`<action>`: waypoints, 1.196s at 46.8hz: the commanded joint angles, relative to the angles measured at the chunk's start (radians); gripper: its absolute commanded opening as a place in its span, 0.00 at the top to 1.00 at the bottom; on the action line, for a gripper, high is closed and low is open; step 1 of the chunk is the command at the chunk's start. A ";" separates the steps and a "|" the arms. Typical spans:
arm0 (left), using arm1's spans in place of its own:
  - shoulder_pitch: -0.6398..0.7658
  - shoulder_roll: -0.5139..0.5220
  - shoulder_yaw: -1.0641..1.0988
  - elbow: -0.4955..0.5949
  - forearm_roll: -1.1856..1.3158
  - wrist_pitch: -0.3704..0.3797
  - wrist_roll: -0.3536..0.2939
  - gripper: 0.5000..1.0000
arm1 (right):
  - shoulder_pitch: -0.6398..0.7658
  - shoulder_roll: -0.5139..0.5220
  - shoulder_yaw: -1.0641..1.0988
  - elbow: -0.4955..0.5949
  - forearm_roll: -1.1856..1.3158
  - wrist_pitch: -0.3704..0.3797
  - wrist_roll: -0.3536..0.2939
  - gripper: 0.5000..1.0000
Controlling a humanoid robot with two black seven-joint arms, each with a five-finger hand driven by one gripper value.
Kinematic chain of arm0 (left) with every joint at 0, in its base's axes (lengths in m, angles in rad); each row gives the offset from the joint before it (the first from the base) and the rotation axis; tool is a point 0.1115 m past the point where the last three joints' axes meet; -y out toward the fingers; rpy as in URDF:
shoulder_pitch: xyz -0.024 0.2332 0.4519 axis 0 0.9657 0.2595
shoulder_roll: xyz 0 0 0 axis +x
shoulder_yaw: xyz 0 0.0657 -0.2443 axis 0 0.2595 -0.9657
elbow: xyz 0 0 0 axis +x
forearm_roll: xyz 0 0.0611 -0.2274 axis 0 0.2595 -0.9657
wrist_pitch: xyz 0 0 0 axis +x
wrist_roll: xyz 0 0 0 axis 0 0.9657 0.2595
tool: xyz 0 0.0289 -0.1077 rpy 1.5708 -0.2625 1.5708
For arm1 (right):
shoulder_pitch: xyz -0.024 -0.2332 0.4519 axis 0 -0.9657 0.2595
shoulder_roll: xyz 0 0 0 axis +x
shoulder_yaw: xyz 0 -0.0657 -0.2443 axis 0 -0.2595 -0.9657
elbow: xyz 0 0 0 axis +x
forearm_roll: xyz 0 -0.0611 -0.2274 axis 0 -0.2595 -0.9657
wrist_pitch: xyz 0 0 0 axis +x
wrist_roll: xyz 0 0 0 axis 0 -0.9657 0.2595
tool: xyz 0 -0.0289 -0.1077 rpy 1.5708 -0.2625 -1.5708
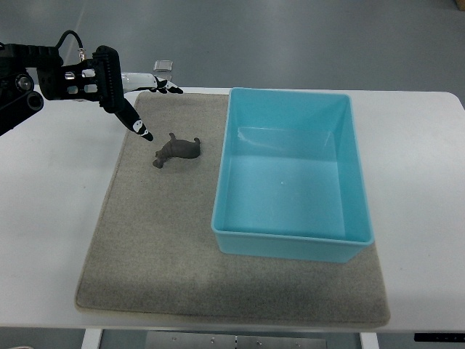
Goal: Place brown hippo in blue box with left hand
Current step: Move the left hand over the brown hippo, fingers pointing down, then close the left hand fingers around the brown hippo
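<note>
As you look down from the robot's side, here is the scene.

Left hand: the left hand [127, 94] reaches in from the left edge, its fingers [138, 125] spread apart and holding nothing; one fingertip points down and to the right.

Hippo: the brown hippo [176, 150] lies on the mat just beyond that lowest fingertip, to the hand's right and a little toward you, close but not touching.

Box: the blue box [347, 243] sits farther right of the hand, past the hippo, open side up, with nothing visible in it.

Mat: the grey mat [145, 247] lies under both the toy and the box, on a white table [43, 240].

Right hand: not visible.

Step in hand: I judge this to be the approach, before any grasp.

Next move: you would likely need to bring the hand lower and slightly right so the fingers straddle the hippo's body, then close them around it. The toy is small and low, so careful finger placement matters.
</note>
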 commanded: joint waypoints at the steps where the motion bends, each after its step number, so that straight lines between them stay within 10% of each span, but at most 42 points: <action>1: 0.006 -0.022 0.002 -0.001 0.001 -0.017 0.014 0.01 | 0.000 0.000 0.000 0.000 0.000 0.000 0.000 0.13; 56: 0.049 -0.136 0.037 0.014 0.083 0.006 0.095 0.09 | 0.000 0.000 0.000 0.000 0.000 0.000 0.000 0.13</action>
